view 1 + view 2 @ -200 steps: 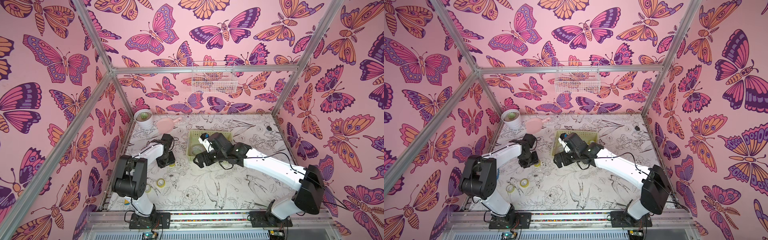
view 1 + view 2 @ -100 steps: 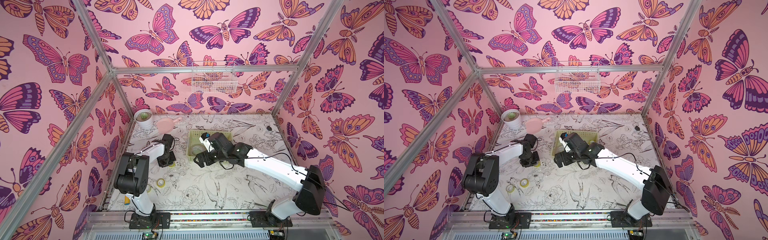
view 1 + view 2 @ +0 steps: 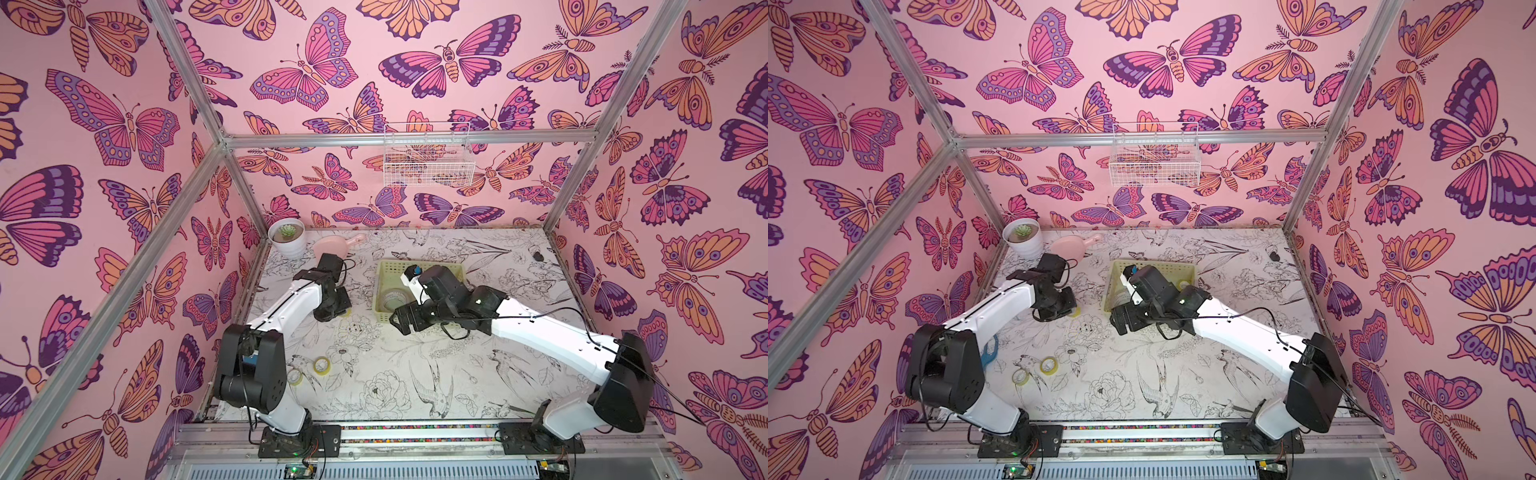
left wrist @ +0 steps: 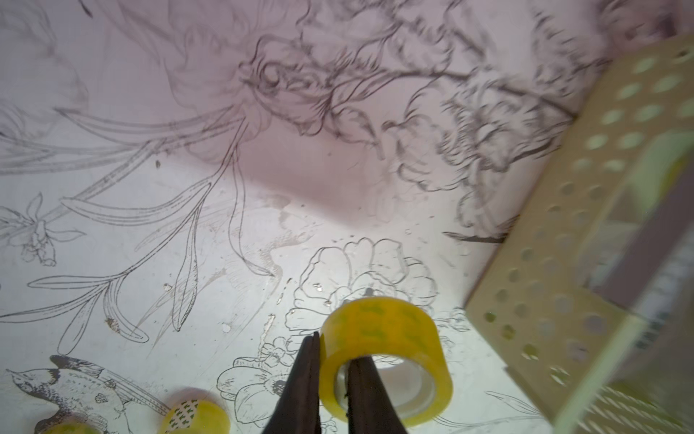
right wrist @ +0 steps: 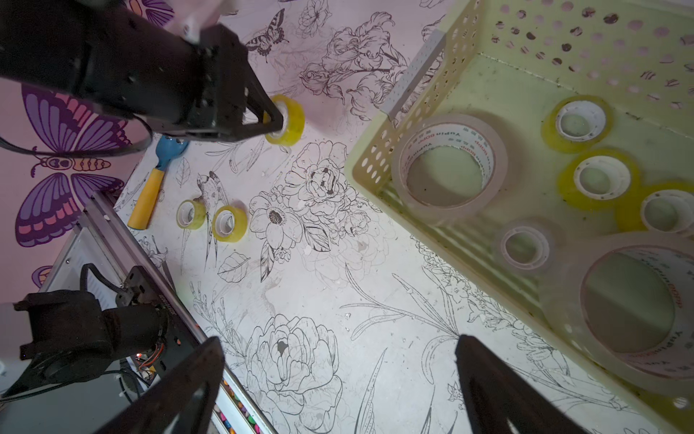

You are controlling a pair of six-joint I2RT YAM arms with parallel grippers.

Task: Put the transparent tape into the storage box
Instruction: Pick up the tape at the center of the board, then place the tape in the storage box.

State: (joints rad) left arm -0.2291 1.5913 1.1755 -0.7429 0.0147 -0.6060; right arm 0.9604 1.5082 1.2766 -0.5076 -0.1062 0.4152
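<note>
My left gripper (image 4: 334, 353) is shut on a yellow-tinted transparent tape roll (image 4: 386, 323), one finger inside its core and one outside. It hovers low over the table, just left of the storage box (image 4: 544, 244). In the right wrist view the same roll (image 5: 291, 120) sits at the left gripper's (image 5: 276, 120) tip. The pale yellow-green storage box (image 3: 380, 291) holds several tape rolls, among them a large clear one (image 5: 447, 165). My right gripper (image 5: 340, 342) stands open and empty over the table at the box's near corner, and it shows in a top view (image 3: 401, 324).
Two more small tape rolls (image 3: 322, 365) (image 3: 294, 376) lie near the left arm's base, beside a blue and yellow tool (image 5: 156, 180). A potted succulent (image 3: 286, 237) and a pink scoop (image 3: 332, 247) stand at the back left. A white wire basket (image 3: 428, 160) hangs on the back wall.
The left gripper's jaws have closed on the tape roll's wall. The left arm has lifted the roll a little; the right arm stays almost where it was.
</note>
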